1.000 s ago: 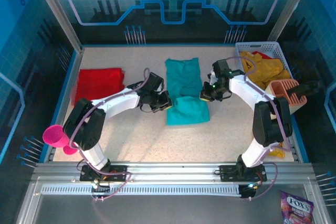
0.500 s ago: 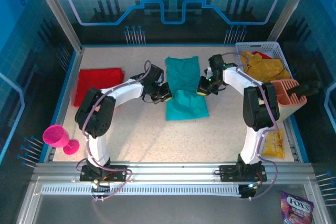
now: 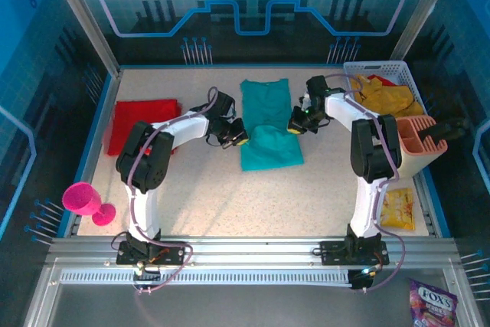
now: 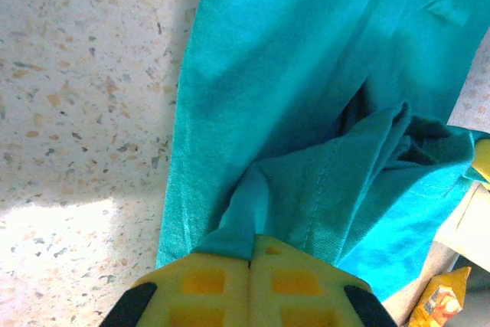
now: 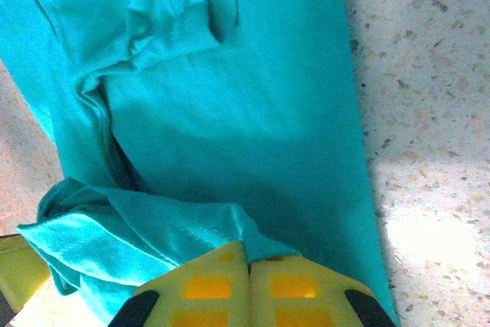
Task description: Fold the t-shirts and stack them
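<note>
Left gripper (image 3: 237,137) at the 9 o'clock edge, right gripper (image 3: 297,124) at 3 o'clock, both clamped tight on the teal t-shirt (image 3: 268,112) mid-table, each pinched fold swallowed between yellow pads (image 4: 207,281), its 6 o'clock half bunched.

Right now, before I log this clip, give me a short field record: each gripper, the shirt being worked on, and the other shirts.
left gripper: shut on the left edge of the teal t-shirt
right gripper: shut on the same shirt's right edge
teal t-shirt: in the middle between the arms, partly folded, cloth bunched between the grippers
red t-shirt: folded flat at the far left, untouched
mustard-yellow t-shirts: heaped in the white basket at the far right
</note>
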`<state>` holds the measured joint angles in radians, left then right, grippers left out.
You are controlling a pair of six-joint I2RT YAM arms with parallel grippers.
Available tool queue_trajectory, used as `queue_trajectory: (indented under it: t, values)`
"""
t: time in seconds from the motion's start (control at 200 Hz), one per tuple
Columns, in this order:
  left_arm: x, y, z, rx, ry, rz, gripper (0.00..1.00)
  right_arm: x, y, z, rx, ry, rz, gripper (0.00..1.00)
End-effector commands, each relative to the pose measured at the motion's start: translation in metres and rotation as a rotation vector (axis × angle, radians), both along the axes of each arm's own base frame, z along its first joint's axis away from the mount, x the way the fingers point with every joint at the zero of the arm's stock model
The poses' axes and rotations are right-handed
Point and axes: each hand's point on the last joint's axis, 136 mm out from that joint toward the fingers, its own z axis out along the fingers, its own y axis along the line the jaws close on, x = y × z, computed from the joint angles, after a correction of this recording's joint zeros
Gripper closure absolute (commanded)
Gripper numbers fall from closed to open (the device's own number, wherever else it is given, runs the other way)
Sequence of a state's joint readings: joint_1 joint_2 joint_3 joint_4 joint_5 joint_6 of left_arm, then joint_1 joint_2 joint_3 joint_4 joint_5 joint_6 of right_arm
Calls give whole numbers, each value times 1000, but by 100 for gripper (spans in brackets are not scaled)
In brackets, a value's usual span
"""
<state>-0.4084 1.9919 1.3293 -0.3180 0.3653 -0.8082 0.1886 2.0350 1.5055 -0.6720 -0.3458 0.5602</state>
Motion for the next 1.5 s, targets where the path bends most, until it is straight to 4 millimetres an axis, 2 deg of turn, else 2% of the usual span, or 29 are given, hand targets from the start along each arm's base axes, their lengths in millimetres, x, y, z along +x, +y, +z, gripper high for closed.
queue_trajectory:
  t: [0.0, 0.14, 0.21, 0.44, 0.58, 0.82, 1.056, 1.161, 1.206, 1.286, 1.351, 1.426, 1.496]
  values:
    - [2, -4, 24, -37, -39, -31, 100, 5, 0, 18, 24, -32, -8, 100]
    - [-7, -3, 54, -59, -89, -32, 100, -4, -1, 44, 33, -75, -9, 99]
    - [-6, -1, 60, -51, -99, -38, 100, -4, -3, 52, 29, -98, -18, 99]
    - [13, -9, 74, -57, -107, -73, 100, 8, -2, 56, 18, -91, -11, 100]
    - [23, -8, 64, -48, -90, -68, 100, 17, 0, 48, 15, -71, -10, 100]
    - [40, 5, 46, -33, -82, -30, 100, 31, 2, 38, 13, -63, -21, 100]
    - [51, 5, 31, -29, -64, -32, 100, 39, 2, 21, 3, -45, -25, 100]
    - [57, 5, 27, -25, -69, -34, 78, 41, 0, 15, -8, -38, -30, 98]
    - [58, 5, 25, -18, -66, -37, 71, 42, 0, 12, -12, -33, -29, 93]
    - [59, 10, 25, -1, -68, -45, 52, 44, -3, 10, -15, -38, -34, 75]
    - [59, 17, 29, 14, -76, -40, 51, 45, -3, 14, -2, -56, -32, 54]
    - [58, 26, 39, 15, -101, -37, 49, 45, -4, 23, -7, -74, -29, 47]
    - [57, 37, 48, 22, -124, -26, 44, 43, -6, 32, -10, -94, -30, 37]
